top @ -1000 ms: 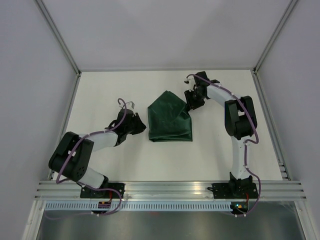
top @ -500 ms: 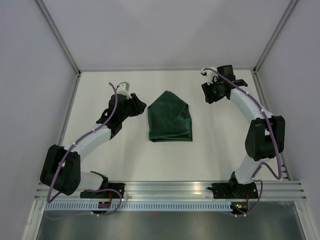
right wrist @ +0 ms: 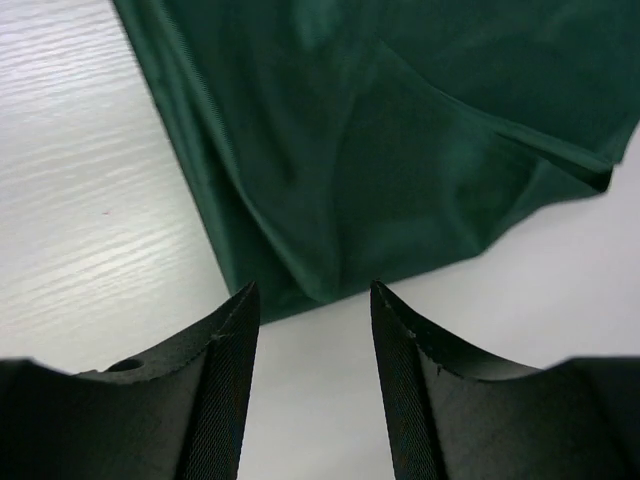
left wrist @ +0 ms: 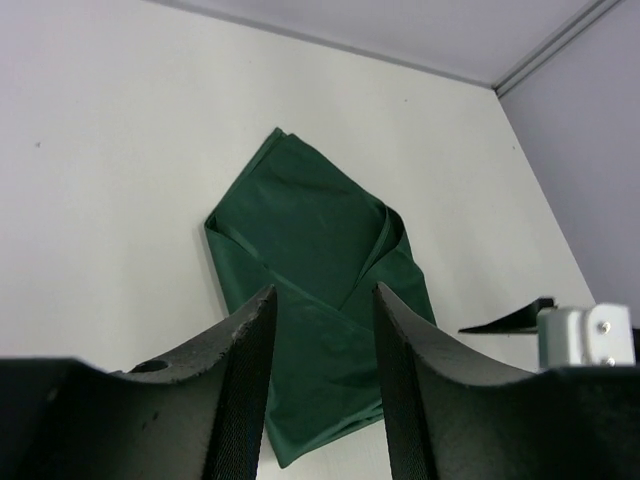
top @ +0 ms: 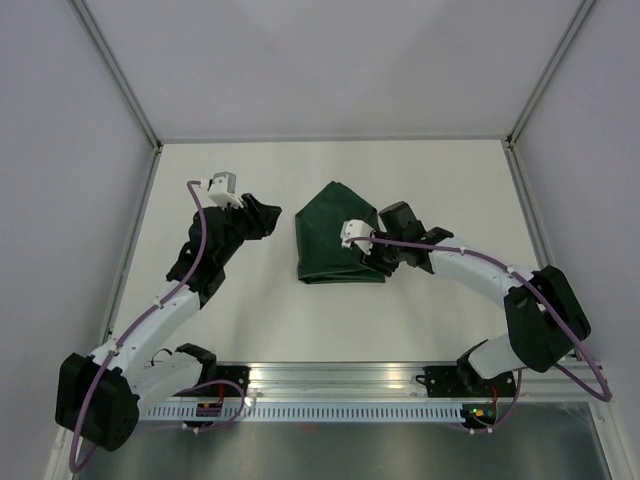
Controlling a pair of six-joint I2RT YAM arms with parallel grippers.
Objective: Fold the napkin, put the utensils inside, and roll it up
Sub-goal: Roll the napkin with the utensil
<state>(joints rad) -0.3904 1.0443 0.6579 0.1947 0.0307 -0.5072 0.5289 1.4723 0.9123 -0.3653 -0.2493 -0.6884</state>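
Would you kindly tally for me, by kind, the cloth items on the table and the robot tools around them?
Green napkin: 1
Tools: 2, the left tool and the right tool
Total: 3

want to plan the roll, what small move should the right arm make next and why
Probably lower the right gripper onto the near right corner of the napkin and close. Its jaws stand open and empty, with that folded corner just ahead of the gap. The left gripper is open, off the cloth's left side. The fork shows in no view.
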